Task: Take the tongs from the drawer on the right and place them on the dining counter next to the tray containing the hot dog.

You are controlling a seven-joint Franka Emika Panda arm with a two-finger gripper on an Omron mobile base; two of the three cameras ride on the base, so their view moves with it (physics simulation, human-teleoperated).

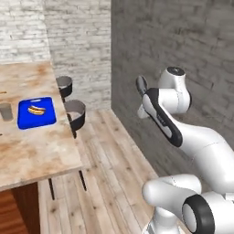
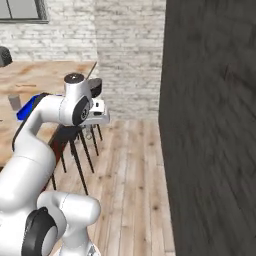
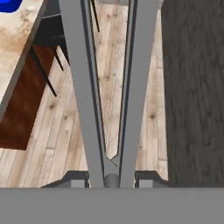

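Left base view: the hot dog [image 1: 36, 109] is seen lying in the blue tray [image 1: 48, 116] near the right edge of the dining counter [image 1: 32, 151]. Hand view: the tongs [image 3: 111, 87] are held at their hinged end by the nearly closed gripper [image 3: 112, 178], above the wooden floor [image 3: 148, 100].
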